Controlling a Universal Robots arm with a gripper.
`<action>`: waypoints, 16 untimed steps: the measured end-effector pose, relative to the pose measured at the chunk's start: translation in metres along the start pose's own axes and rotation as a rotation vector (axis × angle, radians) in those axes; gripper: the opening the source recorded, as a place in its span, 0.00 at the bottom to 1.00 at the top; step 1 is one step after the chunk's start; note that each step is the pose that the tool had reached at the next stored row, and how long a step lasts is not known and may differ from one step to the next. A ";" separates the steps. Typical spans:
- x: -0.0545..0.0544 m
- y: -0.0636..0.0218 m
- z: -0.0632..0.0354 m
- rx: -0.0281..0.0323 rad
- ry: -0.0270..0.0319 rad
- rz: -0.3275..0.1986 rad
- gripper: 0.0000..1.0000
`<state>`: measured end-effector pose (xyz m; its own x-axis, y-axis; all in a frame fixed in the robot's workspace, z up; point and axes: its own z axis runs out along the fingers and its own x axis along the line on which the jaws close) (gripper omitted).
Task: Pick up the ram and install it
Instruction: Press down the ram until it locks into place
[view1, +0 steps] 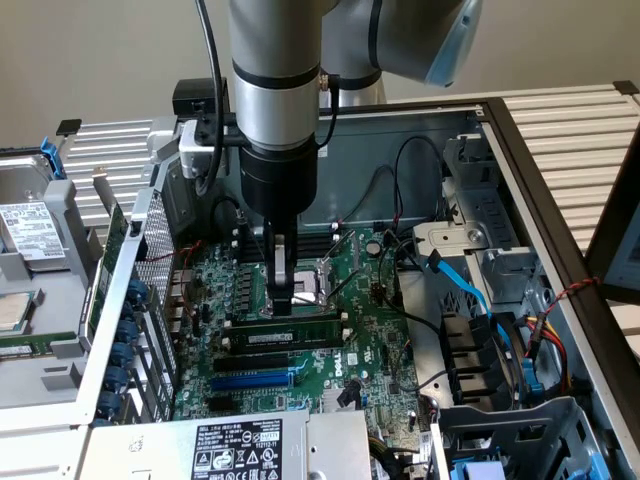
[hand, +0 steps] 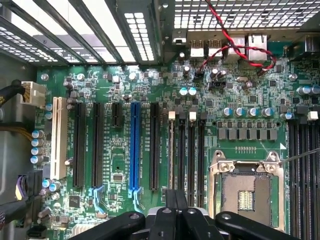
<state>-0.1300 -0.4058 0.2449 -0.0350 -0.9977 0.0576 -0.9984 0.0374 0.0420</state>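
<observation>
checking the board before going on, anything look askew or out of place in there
No: the ram is standing upright on the motherboard, in one of the black slots. The claw is shut and empty, near it. The CPU socket is bare, with no cooler. Nothing looks spilled or broken.

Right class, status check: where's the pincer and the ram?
Pincer shut, empty, near ram. Ram upright on motherboard, beside empty CPU socket. Nothing blocking.

The exterior view looks down obliquely into the open computer case (view1: 520, 150); the wrist view faces its motherboard (hand: 125, 165) closely, their shared ground.
</observation>
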 end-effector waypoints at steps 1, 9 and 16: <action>0.000 0.0004 0.0003 0.0087 0.0026 0.001 0.11; -0.003 0.0007 0.0078 0.0263 0.0081 0.002 0.11; -0.003 0.0007 0.0090 0.0344 0.0208 0.003 0.11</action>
<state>-0.1310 -0.4032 0.2358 -0.0372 -0.9962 0.0785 -0.9993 0.0379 0.0075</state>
